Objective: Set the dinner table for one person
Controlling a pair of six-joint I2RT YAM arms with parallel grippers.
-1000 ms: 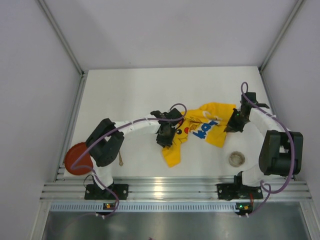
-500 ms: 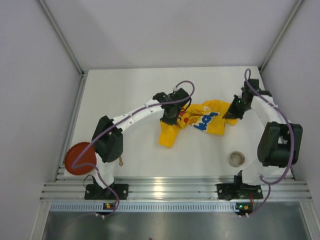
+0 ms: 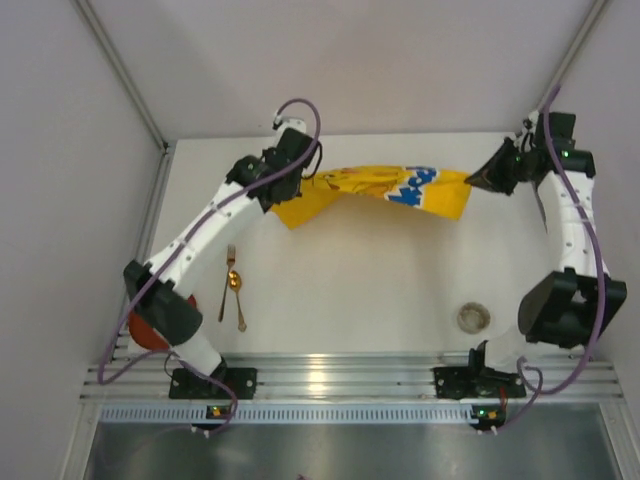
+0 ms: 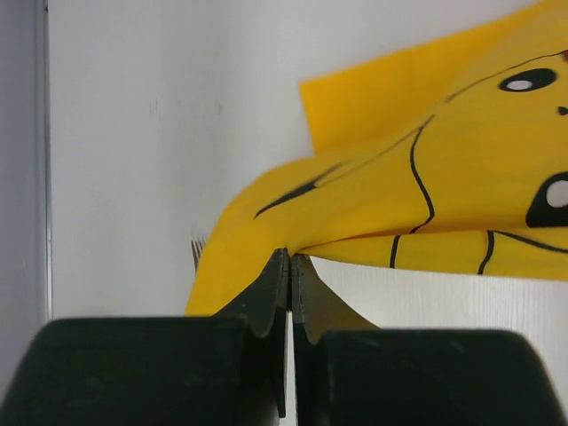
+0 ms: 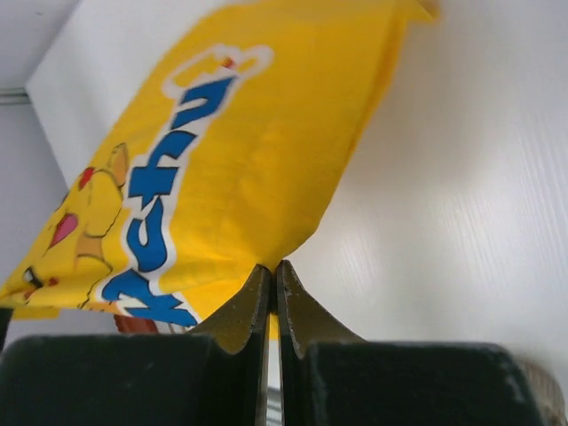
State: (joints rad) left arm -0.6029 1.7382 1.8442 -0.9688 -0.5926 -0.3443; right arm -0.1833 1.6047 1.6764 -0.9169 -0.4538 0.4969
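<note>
The left claw (image 4: 289, 259) pinches one end of the yellow cloth (image 3: 380, 186). The right claw (image 5: 272, 268) pinches the other, over the table (image 3: 360, 270)

Surface (image 3: 400, 290): white, matt, smooth; the right wrist view shows faint fine streaking. Cloth (image 3: 372, 184): thin yellow fabric, matt, soft folds, flat printed graphics in black, blue and red. Fork (image 3: 229, 265) and spoon (image 3: 234, 282): gold-toned metal, shiny. Plate (image 3: 138, 335): red, smooth, material unclear. Left gripper (image 4: 289, 266) and right gripper (image 5: 273, 277): black, matt, plastic or rubber look. Arm links (image 3: 200, 235): white, smooth, slight sheen. Rail (image 3: 340, 378) at near edge: ribbed bare metal, bright glare.
</note>
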